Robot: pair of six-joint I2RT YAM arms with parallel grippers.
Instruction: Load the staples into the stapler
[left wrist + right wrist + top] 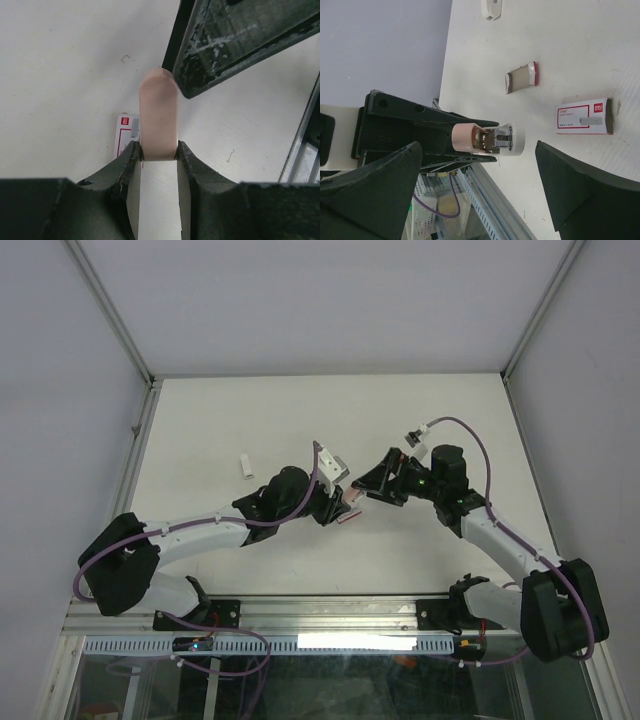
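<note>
Left gripper (158, 150): I have it clamped on the pink stapler (159, 112), open end turned towards the other arm for loading.
Right gripper (479, 146): jaws spread wide, nothing held.
Staples (521, 78): on top of the red-and-white box (582, 120), not yet picked.
Stapler channel: possibly empty; the view shows too little of it to say.

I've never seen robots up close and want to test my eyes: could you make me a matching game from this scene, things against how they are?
Things:
1 stapler
2 staples
3 red-and-white box
4 right gripper

States:
A open, holding nothing
B lying on the table, printed label up
C clamped in the left gripper
D lying on top of the box, silvery grey

Pairs: 1-C, 2-D, 3-B, 4-A
</note>
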